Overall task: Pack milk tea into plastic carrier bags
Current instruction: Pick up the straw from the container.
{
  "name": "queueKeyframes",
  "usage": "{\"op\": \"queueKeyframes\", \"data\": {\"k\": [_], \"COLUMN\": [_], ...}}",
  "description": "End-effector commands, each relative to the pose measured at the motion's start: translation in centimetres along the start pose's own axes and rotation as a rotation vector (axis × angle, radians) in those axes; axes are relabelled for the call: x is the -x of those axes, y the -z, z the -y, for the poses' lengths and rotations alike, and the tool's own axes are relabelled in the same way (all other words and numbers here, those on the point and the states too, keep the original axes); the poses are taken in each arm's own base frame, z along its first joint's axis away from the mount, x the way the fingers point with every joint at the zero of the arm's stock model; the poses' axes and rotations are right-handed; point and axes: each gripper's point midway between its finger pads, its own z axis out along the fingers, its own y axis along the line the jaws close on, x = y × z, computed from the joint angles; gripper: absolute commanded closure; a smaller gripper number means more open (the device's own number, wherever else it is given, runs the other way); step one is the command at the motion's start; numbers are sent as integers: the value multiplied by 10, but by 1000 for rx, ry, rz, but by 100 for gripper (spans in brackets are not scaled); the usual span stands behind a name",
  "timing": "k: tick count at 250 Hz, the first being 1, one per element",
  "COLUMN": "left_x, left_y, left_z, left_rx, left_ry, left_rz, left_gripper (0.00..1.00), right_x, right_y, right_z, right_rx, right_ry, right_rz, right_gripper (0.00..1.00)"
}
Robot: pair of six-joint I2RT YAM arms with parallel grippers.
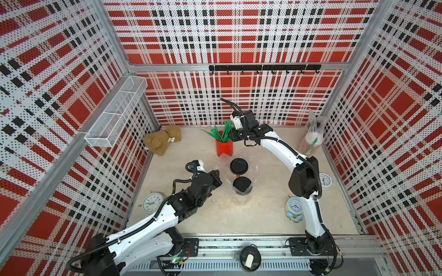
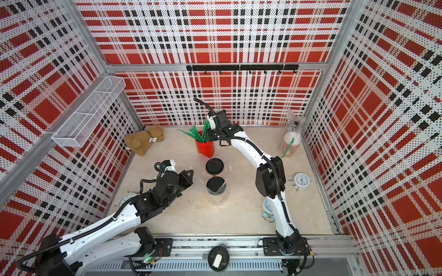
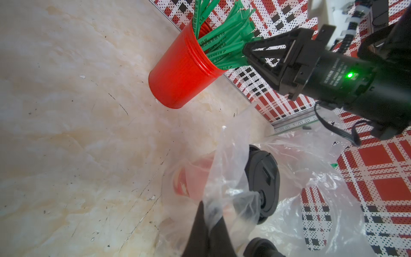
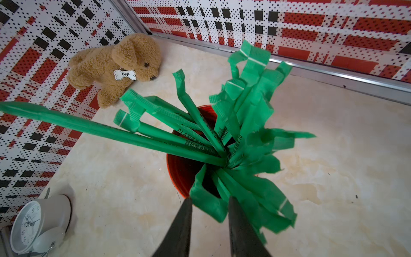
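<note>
Picking a straw
Left gripper (image 3: 203, 213) clamps carrier bag (image 3: 229, 169); right gripper (image 4: 210, 199), part-open, straddles one straw (image 4: 200, 182), seemingly ungripped: centre, then close.

"PLA" on green straw wrappers (image 4: 182, 131); "dog" on a bone-shaped tag (image 4: 124, 75); numerals on a clock face (image 4: 26, 224).

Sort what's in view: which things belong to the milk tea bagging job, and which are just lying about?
Job: black-lidded cups; clear bag around them, pinched by the left claw; packed bag in the far corner; green straws in the red cylinder, right claw at them.
Lying about: plush dog; three clocks; wire basket; hook rail.
</note>
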Motion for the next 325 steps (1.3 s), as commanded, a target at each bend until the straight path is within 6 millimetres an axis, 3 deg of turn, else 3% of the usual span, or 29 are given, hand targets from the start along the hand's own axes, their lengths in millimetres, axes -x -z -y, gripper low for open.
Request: {"op": "queueKeyframes", "data": {"k": [1,54,190,207,281,325], "left_x": [5,6,10,11,12,14], "left_y": [3,4,6,7,8,9], "left_z": [-12,-16,-23,-23,-26,-22], "left_rx": [37,44,59,58,61,45], "left_ry": [2,6,15,17,23,22], "left_rz": [26,30,37,41,45,48], "left_gripper": [100,100,100,100,100,100], "right_x": [15,16,10,11,28,42], "right_y": [0,-5,-28,-30,-15,14], "right_z": [-14,-23,-15,-14,-19,-29], "right_rx": [48,68,28,20,15,15], "right_ry": [5,11,0,-2,12,55], "right_rz": [47,49,27,32,96,133], "right_gripper": [67,55,56,60,100,100]}}
